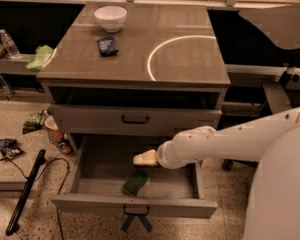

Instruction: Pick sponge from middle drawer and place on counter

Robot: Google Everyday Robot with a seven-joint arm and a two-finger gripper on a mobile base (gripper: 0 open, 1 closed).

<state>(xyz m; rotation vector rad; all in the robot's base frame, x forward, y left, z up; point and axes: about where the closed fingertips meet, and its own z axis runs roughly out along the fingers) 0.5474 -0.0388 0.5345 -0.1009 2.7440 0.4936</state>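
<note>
The sponge, dark green on top with a yellow body, lies in the front middle of the pulled-out drawer. My gripper, cream-coloured at the end of the white arm, reaches in from the right. It hangs inside the drawer just above and behind the sponge, apart from it. The counter, glossy grey-brown with a bright curved line, is the top of the cabinet.
A white bowl and a dark blue packet sit on the counter's back left. A light green cloth and a bottle rest on the left side shelf. Litter, a cup and a black stick lie on the floor at left.
</note>
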